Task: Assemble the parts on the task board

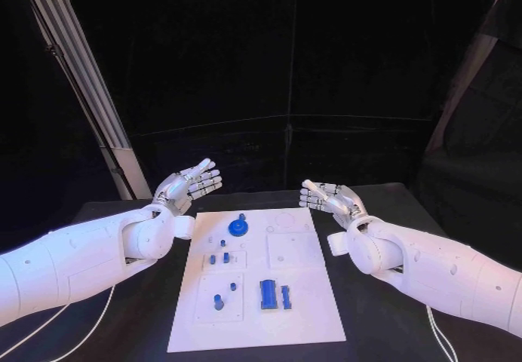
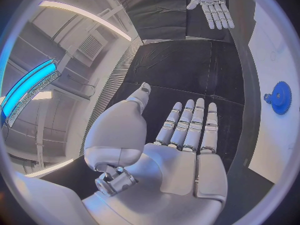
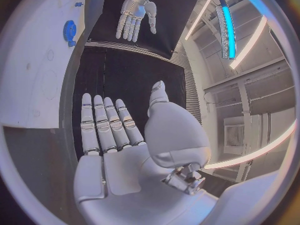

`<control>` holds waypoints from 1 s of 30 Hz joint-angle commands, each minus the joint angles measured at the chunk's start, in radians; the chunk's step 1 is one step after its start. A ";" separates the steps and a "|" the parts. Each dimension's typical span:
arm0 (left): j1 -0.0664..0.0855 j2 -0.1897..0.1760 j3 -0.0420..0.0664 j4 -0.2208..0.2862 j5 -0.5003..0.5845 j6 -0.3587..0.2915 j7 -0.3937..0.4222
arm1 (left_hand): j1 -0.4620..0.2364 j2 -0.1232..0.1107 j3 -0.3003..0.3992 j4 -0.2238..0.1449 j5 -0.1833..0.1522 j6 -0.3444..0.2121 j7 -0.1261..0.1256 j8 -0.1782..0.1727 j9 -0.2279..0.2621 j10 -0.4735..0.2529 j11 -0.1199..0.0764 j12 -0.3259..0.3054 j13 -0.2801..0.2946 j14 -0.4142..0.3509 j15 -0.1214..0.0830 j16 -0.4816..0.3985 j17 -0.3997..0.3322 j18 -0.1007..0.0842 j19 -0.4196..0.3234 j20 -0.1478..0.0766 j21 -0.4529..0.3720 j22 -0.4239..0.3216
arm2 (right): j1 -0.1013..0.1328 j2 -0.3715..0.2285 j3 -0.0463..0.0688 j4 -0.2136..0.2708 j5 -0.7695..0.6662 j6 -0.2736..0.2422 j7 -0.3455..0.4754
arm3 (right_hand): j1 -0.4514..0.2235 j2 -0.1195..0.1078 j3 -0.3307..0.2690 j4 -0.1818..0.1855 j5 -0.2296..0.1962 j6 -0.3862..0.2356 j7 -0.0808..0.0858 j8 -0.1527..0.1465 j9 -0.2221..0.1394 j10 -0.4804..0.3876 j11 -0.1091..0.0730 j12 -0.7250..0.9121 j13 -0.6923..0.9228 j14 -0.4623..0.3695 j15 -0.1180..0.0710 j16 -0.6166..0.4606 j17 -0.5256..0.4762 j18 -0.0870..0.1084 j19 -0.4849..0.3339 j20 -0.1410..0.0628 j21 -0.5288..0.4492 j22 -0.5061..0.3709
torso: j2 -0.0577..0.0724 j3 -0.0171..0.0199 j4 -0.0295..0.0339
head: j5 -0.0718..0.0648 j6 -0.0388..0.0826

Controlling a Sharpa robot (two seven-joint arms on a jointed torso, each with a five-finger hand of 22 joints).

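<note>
The white task board (image 1: 293,302) lies in the middle of the black table. On it sit a round blue gear (image 1: 238,226) near the far end, small blue pegs (image 1: 219,258) in the middle, and taller blue blocks (image 1: 268,292) nearer me. My left hand (image 1: 189,183) hovers beyond the board's far left corner, fingers straight and apart, holding nothing. My right hand (image 1: 327,199) hovers at the far right corner, equally flat and empty. The left wrist view shows the left hand (image 2: 181,145), the gear (image 2: 281,97) and the right hand (image 2: 211,2). In the right wrist view appear the right hand (image 3: 119,140) and the gear (image 3: 69,32).
A slanted metal rail (image 1: 93,98) stands beyond the table's far left. Black table surface (image 1: 130,317) lies on both sides of the board. A dark curtain backs the table.
</note>
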 commanded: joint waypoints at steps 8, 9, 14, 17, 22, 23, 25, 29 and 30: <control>-0.049 -0.026 0.067 0.123 -0.103 -0.228 -0.006 | -0.463 0.029 -0.074 -0.026 -0.022 -0.305 -0.117 -0.024 -0.023 -0.318 -0.078 -0.075 -0.023 -0.303 -0.069 -0.133 -0.024 -0.065 -0.238 -0.108 -0.021 -0.086 | 0.080 -0.043 -0.081 0.161 0.130 -0.231 0.067 | -0.506 -0.034 0.112 -0.122 -0.021 -0.338 -0.070 -0.023 -0.025 -0.365 -0.071 -0.022 -0.023 -0.369 -0.127 -0.022 -0.025 -0.068 -0.321 -0.098 -0.107 -0.109 | -0.014 0.0012 0.0385 | 0.031 0.038; -0.057 -0.030 0.077 0.141 -0.117 -0.260 -0.007 | -0.483 0.029 -0.078 -0.026 -0.022 -0.319 -0.117 -0.024 -0.023 -0.332 -0.081 -0.075 -0.023 -0.317 -0.073 -0.133 -0.024 -0.065 -0.248 -0.113 -0.021 -0.090 | 0.089 -0.048 -0.092 0.180 0.145 -0.256 0.074 | -0.525 -0.034 0.117 -0.122 -0.021 -0.350 -0.072 -0.023 -0.025 -0.378 -0.074 -0.022 -0.023 -0.382 -0.127 -0.022 -0.025 -0.068 -0.333 -0.101 -0.107 -0.113 | -0.014 0.0012 0.0385 | 0.031 0.038; -0.100 -0.051 0.133 0.241 -0.191 -0.433 -0.013 | -0.572 0.029 -0.156 -0.026 -0.022 -0.378 -0.117 -0.024 -0.023 -0.394 -0.160 -0.075 -0.023 -0.374 -0.144 -0.133 -0.024 -0.146 -0.294 -0.134 -0.021 -0.106 | 0.129 -0.072 -0.136 0.260 0.207 -0.362 0.105 | -0.628 -0.034 0.140 -0.122 -0.021 -0.418 -0.146 -0.023 -0.025 -0.452 -0.150 -0.022 -0.023 -0.458 -0.127 -0.022 -0.025 -0.079 -0.399 -0.121 -0.107 -0.135 | -0.014 0.0012 0.0385 | 0.031 0.038; -0.120 -0.061 0.160 0.289 -0.227 -0.515 -0.016 | -0.617 0.029 -0.156 -0.026 -0.022 -0.408 -0.117 -0.024 -0.023 -0.424 -0.160 -0.075 -0.023 -0.405 -0.144 -0.133 -0.024 -0.146 -0.317 -0.144 -0.021 -0.178 | 0.141 -0.079 -0.150 0.284 0.226 -0.395 0.114 | -0.678 -0.034 0.150 -0.122 -0.021 -0.453 -0.146 -0.023 -0.025 -0.489 -0.150 -0.022 -0.023 -0.495 -0.127 -0.022 -0.025 -0.154 -0.431 -0.130 -0.107 -0.146 | -0.014 0.0012 0.0385 | 0.031 0.038; -0.145 -0.074 0.193 0.347 -0.271 -0.616 -0.019 | -0.682 0.029 -0.156 -0.026 -0.022 -0.450 -0.117 -0.024 -0.023 -0.469 -0.160 -0.075 -0.023 -0.447 -0.144 -0.133 -0.024 -0.146 -0.351 -0.223 -0.021 -0.178 | 0.146 -0.082 -0.156 0.295 0.235 -0.409 0.118 | -0.751 -0.034 0.235 -0.122 -0.021 -0.501 -0.146 -0.023 -0.025 -0.541 -0.150 -0.022 -0.023 -0.547 -0.127 -0.022 -0.025 -0.154 -0.475 -0.204 -0.107 -0.229 | -0.014 0.0012 0.0385 | 0.031 0.038; -0.148 -0.075 0.197 0.354 -0.276 -0.628 -0.019 | -0.693 0.029 -0.156 -0.026 -0.022 -0.457 -0.117 -0.024 -0.023 -0.477 -0.160 -0.075 -0.023 -0.454 -0.144 -0.133 -0.024 -0.146 -0.357 -0.223 -0.021 -0.178 | 0.146 -0.082 -0.156 0.295 0.235 -0.409 0.118 | -0.763 -0.034 0.235 -0.122 -0.021 -0.509 -0.146 -0.023 -0.025 -0.550 -0.150 -0.022 -0.023 -0.556 -0.127 -0.022 -0.025 -0.154 -0.482 -0.204 -0.107 -0.229 | -0.014 0.0012 0.0385 | 0.031 0.038; -0.152 -0.077 0.203 0.365 -0.283 -0.646 -0.020 | -0.714 0.029 -0.156 -0.026 -0.022 -0.471 -0.117 -0.024 -0.023 -0.491 -0.160 -0.075 -0.023 -0.468 -0.144 -0.133 -0.024 -0.146 -0.369 -0.223 -0.021 -0.178 | 0.146 -0.082 -0.156 0.295 0.235 -0.409 0.118 | -0.786 -0.034 0.235 -0.122 -0.021 -0.524 -0.146 -0.023 -0.025 -0.566 -0.150 -0.022 -0.023 -0.574 -0.127 -0.022 -0.025 -0.154 -0.497 -0.204 -0.107 -0.229 | -0.014 0.0012 0.0385 | 0.031 0.038; -0.155 -0.079 0.206 0.371 -0.288 -0.656 -0.020 | -0.749 0.029 -0.156 -0.026 -0.022 -0.494 -0.117 -0.024 -0.023 -0.516 -0.160 -0.075 -0.023 -0.491 -0.144 -0.133 -0.024 -0.146 -0.386 -0.223 -0.021 -0.178 | 0.146 -0.082 -0.156 0.295 0.235 -0.409 0.118 | -0.825 -0.034 0.235 -0.122 -0.021 -0.550 -0.146 -0.023 -0.025 -0.594 -0.150 -0.022 -0.023 -0.602 -0.127 -0.022 -0.025 -0.154 -0.522 -0.204 -0.107 -0.229 | -0.014 0.0012 0.0385 | 0.031 0.038; -0.155 -0.079 0.206 0.371 -0.288 -0.656 -0.020 | -0.762 0.029 -0.156 -0.026 -0.022 -0.503 -0.117 -0.024 -0.023 -0.524 -0.160 -0.075 -0.023 -0.500 -0.144 -0.133 -0.024 -0.146 -0.392 -0.223 -0.021 -0.178 | 0.146 -0.082 -0.156 0.295 0.235 -0.409 0.118 | -0.838 -0.034 0.235 -0.122 -0.021 -0.559 -0.146 -0.023 -0.025 -0.604 -0.150 -0.022 -0.023 -0.611 -0.127 -0.022 -0.025 -0.154 -0.529 -0.204 -0.107 -0.229 | -0.014 0.0012 0.0385 | 0.031 0.038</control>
